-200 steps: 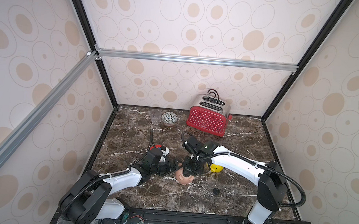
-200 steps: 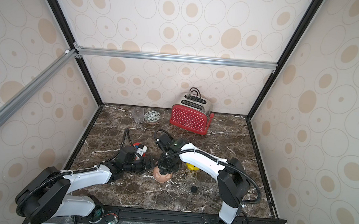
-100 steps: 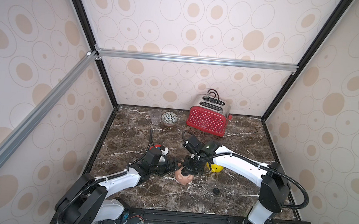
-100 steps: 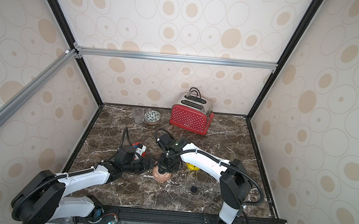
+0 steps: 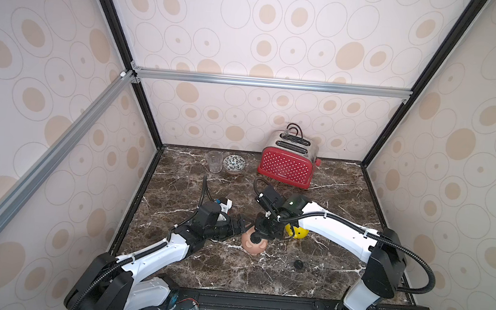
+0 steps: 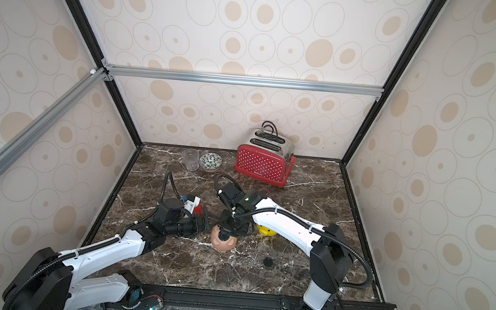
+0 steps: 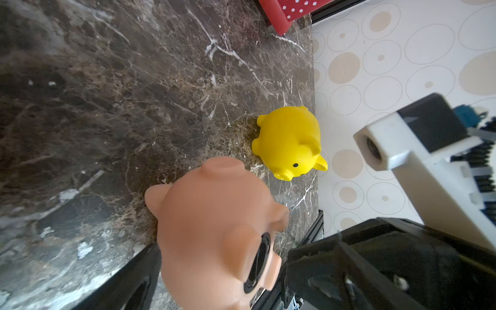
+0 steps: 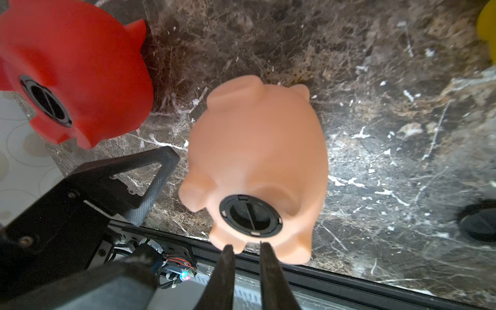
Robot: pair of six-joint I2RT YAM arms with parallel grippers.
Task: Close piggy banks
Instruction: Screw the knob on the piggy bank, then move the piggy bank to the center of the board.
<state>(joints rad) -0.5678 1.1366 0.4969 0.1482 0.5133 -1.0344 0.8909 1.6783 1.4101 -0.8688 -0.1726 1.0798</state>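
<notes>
The pale pink piggy bank (image 5: 253, 247) (image 8: 257, 145) lies belly-up mid-table, a black plug (image 8: 251, 216) seated in its belly hole. Just over that plug hangs my right gripper (image 8: 246, 245) (image 5: 259, 236), its jaws a narrow gap apart and empty. My left gripper (image 5: 244, 223) stands wide open and rolled sideways at the pig's left flank, one finger (image 7: 126, 284) beside the pig. The red piggy bank (image 8: 75, 75), left of the pink one, also has a black plug (image 8: 45, 100). The yellow piggy bank (image 5: 296, 232) (image 7: 290, 142) stands upright under my right forearm.
A loose black plug (image 5: 298, 263) (image 8: 480, 222) lies on the marble right of the pink pig. At the back stand a red dotted toaster (image 5: 285, 168), a clear glass (image 5: 214, 162) and a patterned bowl (image 5: 233, 163). Walls enclose three sides.
The left arm's rear links have shifted slightly. Both grippers have risen a little; the pink pig stays where it was.
</notes>
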